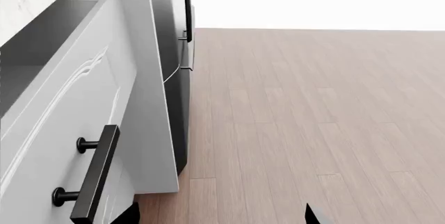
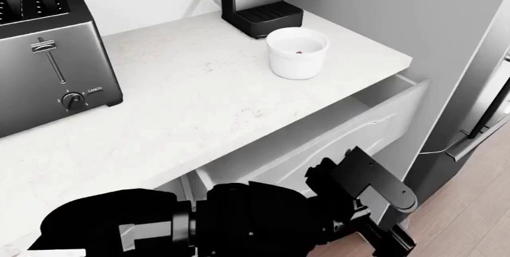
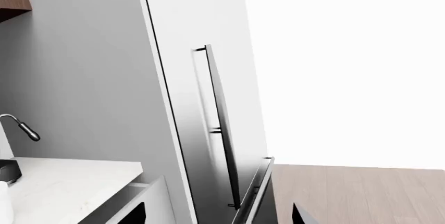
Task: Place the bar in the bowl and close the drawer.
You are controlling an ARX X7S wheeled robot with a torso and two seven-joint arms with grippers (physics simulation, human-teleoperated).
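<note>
While bar (image 2: 300, 51) already sits inside bowl (image 2: 297, 52) on worktop (image 2: 199, 95), drawer (image 2: 383, 119) is open, projecting under worktop edge. Left end effector (image 1: 221, 216) hangs w/ tips spread, empty, near drawer's black handle (image 1: 94, 182). Right end effector (image 3: 217, 213) likewise released, nothing held. Judgement: drawer front rigid, prob. heavy-ish on slides; push flat on front panel beside handle, no grip req'd.

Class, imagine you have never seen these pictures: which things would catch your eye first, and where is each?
First the drawer, standing open under the pale counter, its black bar handle close to the left wrist camera. Next the white bowl on the counter near the coffee machine, something small and reddish inside. The steel toaster stands at the counter's left.
</note>
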